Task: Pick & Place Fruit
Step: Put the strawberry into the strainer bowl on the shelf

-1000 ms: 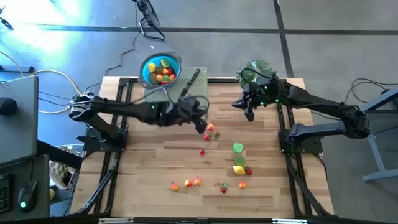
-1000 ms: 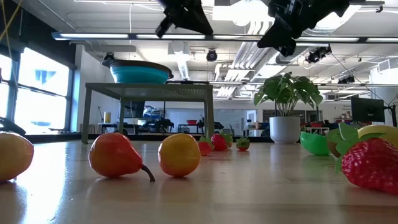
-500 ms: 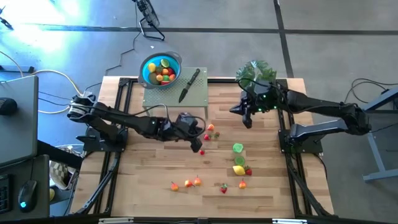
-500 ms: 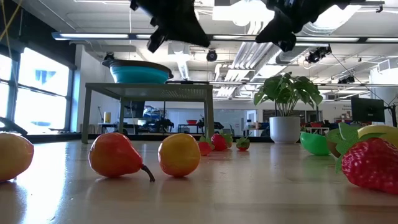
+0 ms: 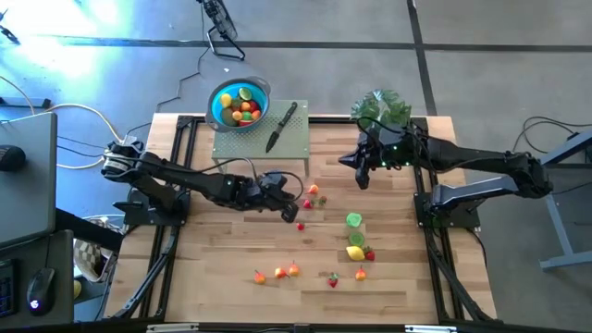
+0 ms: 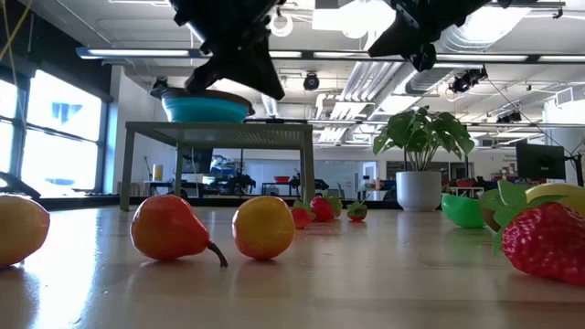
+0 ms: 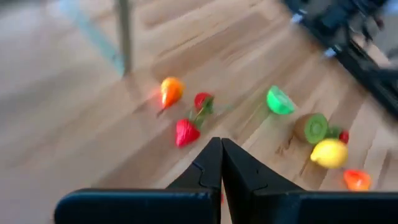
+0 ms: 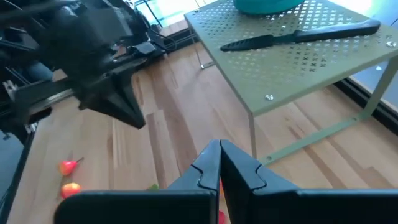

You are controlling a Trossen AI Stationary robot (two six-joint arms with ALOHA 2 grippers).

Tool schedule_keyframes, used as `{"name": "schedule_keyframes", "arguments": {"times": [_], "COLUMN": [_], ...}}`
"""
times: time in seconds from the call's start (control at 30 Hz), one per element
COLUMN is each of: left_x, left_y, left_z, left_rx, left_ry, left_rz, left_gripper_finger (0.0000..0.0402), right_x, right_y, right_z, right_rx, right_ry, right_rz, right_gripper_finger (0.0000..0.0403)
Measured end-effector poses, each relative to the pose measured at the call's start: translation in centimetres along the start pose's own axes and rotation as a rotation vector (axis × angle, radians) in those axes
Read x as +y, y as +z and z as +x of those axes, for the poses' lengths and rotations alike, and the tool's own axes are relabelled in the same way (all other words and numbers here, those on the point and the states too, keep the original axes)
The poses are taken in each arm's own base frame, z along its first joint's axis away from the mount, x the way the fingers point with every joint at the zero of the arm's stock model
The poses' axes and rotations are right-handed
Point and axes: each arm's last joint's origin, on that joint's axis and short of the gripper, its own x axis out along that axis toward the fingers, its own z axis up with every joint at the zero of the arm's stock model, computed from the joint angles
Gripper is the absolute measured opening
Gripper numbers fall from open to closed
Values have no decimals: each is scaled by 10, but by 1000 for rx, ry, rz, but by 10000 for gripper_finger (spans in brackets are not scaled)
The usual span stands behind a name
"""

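Small toy fruit lies scattered on the wooden table: a strawberry (image 7: pixel 186 132), an orange piece (image 7: pixel 171 90), a green lime half (image 5: pixel 354 219), a kiwi half (image 7: pixel 311 126), a lemon (image 5: pixel 354 252) and a pear (image 6: pixel 169 228). More fruit fills the blue bowl (image 5: pixel 240 102) at the far edge. My left gripper (image 5: pixel 294 211) hangs shut and empty above the table's middle, slanting down over the strawberry. My right gripper (image 5: pixel 363 176) hovers shut and empty, higher up, right of centre.
A green perforated stand (image 5: pixel 262 141) at the far edge carries a black-handled knife (image 5: pixel 282 125) and the bowl. A potted plant (image 5: pixel 379 106) stands at the far right, behind my right arm. Bare wood lies on the near left corner of the table.
My left gripper has come down and toward the table's near edge, rolling as it went, and now hangs over the fruit near the middle. My right gripper has shifted a little toward the table's left. Both have stayed shut. No fruit has moved.
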Motion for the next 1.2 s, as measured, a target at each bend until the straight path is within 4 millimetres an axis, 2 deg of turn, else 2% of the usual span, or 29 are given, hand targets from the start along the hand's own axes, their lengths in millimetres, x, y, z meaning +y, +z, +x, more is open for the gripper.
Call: {"name": "schedule_keyframes", "arguments": {"times": [0.07,0.17,0.27,0.4,0.63,0.77,0.97,1.2], "left_x": [6,15,16,12,7,4,-1,1], "left_y": [-4,-12,-16,-18,-37,-45,-49,-58], "left_z": [0,-2,-1,8,42,58,73,85], "left_rx": [47,162,210,202,260,266,234,236], "left_ry": [55,123,129,101,84,62,12,9], "left_rz": [-91,-108,-132,-111,-152,-197,-262,-113], "left_gripper_finger": [3,13,44,115,260,312,326,326], "right_x": [1,4,5,5,4,4,4,4], "right_y": [0,-1,-1,-1,-2,-2,-4,-3], "right_z": [0,0,0,0,0,0,0,0], "right_rx": [2,-5,-15,-24,-11,-8,10,0], "right_ry": [4,-19,-56,-89,-88,-87,-91,-87], "right_rz": [0,-7,-12,-14,-20,-73,-118,-62], "right_gripper_finger": [3,3,3,3,2,2,2,2]}}
